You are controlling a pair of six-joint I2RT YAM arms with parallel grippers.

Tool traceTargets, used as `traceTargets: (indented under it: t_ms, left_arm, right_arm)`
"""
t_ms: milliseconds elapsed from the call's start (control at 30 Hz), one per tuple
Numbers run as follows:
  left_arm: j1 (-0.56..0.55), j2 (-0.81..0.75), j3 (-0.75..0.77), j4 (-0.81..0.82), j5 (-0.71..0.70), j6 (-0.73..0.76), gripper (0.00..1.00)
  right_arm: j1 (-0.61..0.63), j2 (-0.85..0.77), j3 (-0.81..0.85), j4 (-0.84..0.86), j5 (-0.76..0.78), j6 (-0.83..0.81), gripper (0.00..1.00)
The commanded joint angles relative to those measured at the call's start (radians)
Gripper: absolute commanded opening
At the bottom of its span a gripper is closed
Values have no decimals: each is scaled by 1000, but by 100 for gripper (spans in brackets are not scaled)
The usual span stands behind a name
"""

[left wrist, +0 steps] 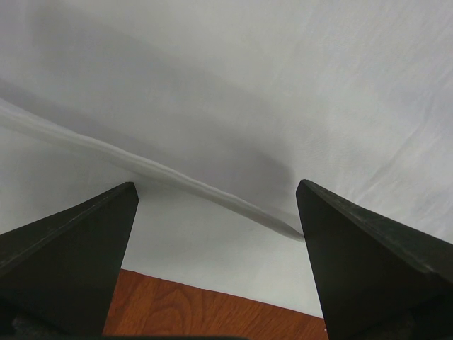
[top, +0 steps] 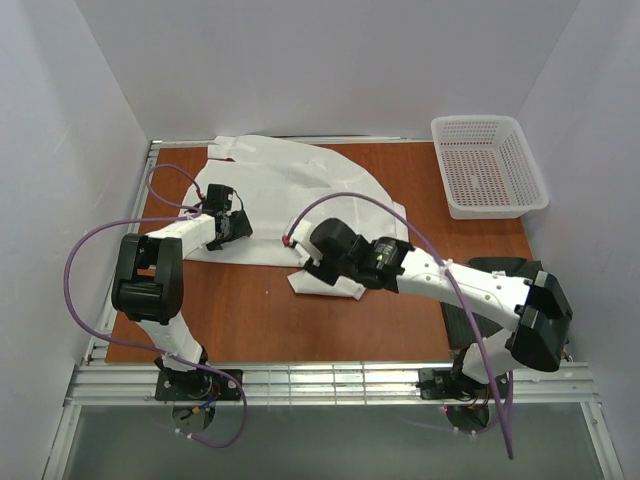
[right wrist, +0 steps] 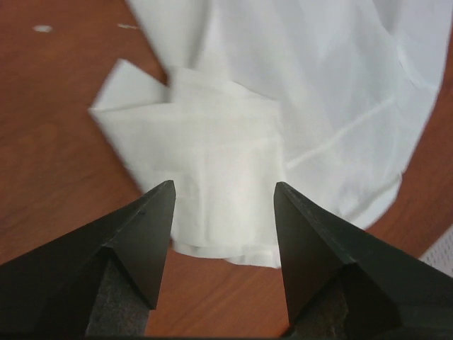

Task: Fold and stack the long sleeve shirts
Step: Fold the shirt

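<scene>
The plain white, collared long sleeve cloth shirt (top: 300,190) lies spread over the far centre of the reddish-brown wooden table (top: 300,325), with its rounded hem toward the right and its collar end toward the far left corner. Judged from this layout, the task is partly done. The body is still a broad, open sheet, and only the end of one sleeve (right wrist: 226,163) is doubled over on itself, forming a small layered patch at the shirt's near edge. No compact fold exists in the white shirt yet and nothing is stacked. A dark shape (top: 492,266) shows beneath the right arm near the table's right side, but whether it is the second shirt cannot be told. The white mesh plastic basket (top: 487,165) stands in the far right corner, well apart from the shirt. The right gripper (right wrist: 224,184) hangs directly over the doubled sleeve end with its jaws parted. The cloth lies below and between the fingers without being pinched. The left gripper (left wrist: 216,185) is positioned low over the shirt's left near edge with its jaws spread wide and holding nothing. A raised crease (left wrist: 177,173) in the fabric runs diagonally just beyond its fingertips, and bare table shows just beneath them. Remaining work, by this assessment, is the other sleeve, the body folds and the stacking.
</scene>
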Motion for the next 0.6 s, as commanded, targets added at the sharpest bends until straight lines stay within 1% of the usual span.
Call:
traceTargets:
  t_ms: [0,100,267,400,567]
  left_arm:
    - [-3,16,9,-33,3,1,86]
    - [-3,15,9,-35,3,1,86]
    - [-3,21,7,-36,4,-4,86]
    - [-3,24,7,-38,4,-4,87]
    - [-3,24,7,-39,3,-4,86]
  right_arm:
    - [84,-25,-94,100,-149,-7,55]
    - [126,41,-132,143,-134,14,56]
    - [172,143,-120,245,-118,8,57]
    - [190,254,-77,264,-59,-25,56]
    - [193,325,-76,282,7,-49,54]
